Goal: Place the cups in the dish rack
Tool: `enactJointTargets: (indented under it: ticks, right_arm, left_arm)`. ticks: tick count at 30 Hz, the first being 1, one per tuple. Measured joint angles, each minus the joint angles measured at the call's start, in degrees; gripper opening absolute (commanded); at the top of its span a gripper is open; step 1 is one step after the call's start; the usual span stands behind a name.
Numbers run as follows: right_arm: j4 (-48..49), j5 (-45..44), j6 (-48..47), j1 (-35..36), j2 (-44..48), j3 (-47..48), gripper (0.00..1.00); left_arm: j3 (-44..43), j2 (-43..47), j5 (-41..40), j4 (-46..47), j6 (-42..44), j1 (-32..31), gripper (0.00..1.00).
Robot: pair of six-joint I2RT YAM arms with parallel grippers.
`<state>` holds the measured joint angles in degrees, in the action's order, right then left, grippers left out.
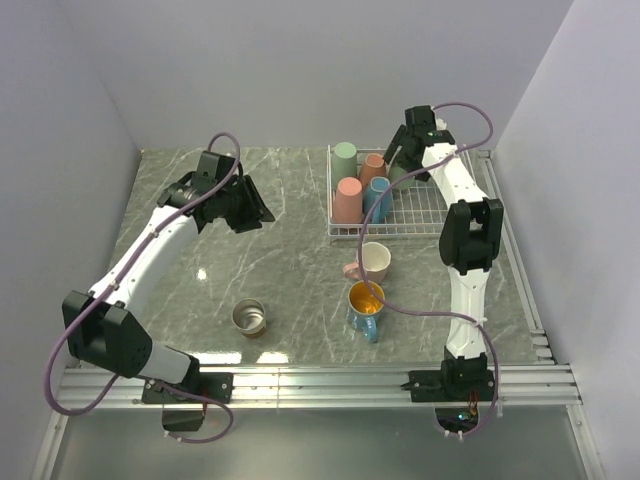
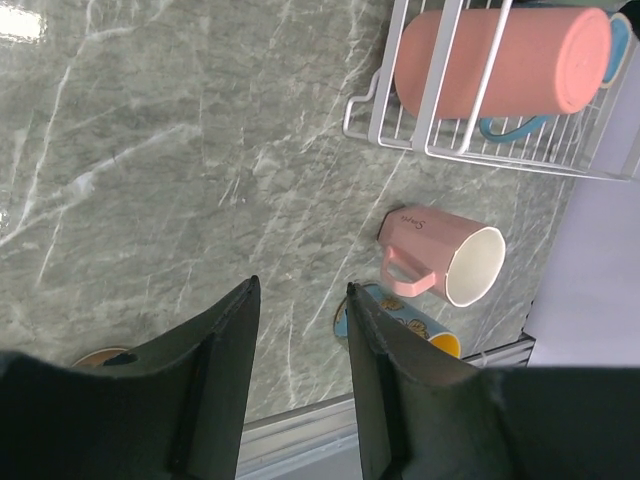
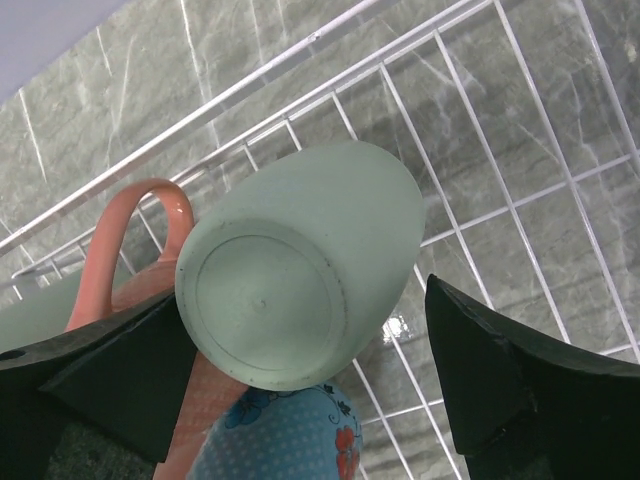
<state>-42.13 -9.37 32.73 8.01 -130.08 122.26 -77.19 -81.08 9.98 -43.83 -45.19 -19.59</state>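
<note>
The white wire dish rack (image 1: 432, 208) holds several upturned cups: mint green (image 1: 345, 157), salmon (image 1: 373, 166), pink (image 1: 348, 198) and blue (image 1: 379, 196). My right gripper (image 1: 404, 160) hangs over the rack, open around another upturned mint green cup (image 3: 300, 260); a gap shows between that cup and the right finger (image 3: 500, 380). On the table stand a pale pink mug (image 1: 373, 262) and a blue mug with an orange inside (image 1: 365, 304), both upright, with a steel cup (image 1: 249, 317) upright too. My left gripper (image 1: 252, 205) hovers left of the rack, open and holding nothing.
In the left wrist view the rack's corner (image 2: 372, 125) and the pink cup (image 2: 500, 60) sit at the upper right, with the pale pink mug (image 2: 450, 260) below them. The rack's right half (image 3: 500, 130) is bare grid. Grey walls close three sides; a metal rail (image 1: 320, 380) runs along the near edge.
</note>
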Motion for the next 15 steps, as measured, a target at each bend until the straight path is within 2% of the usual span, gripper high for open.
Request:
enactJointTargets:
  ticks: [7, 12, 15]
  right_arm:
    - [-2.0, 0.6, -0.5, 0.0, 3.2, -0.1, 0.98]
    - [-3.6, 0.7, -0.7, 0.0, 12.6, -2.2, 0.98]
    - [-3.7, 0.7, -0.6, 0.0, 21.4, -5.8, 0.99]
  left_arm:
    - [-2.9, -4.7, 0.3, 0.8, 0.4, -0.6, 0.45]
    - [-5.6, -9.9, 1.0, 1.6, 0.8, -1.6, 0.44]
    - [-9.0, -14.2, 1.3, 1.7, 1.3, -3.3, 0.44]
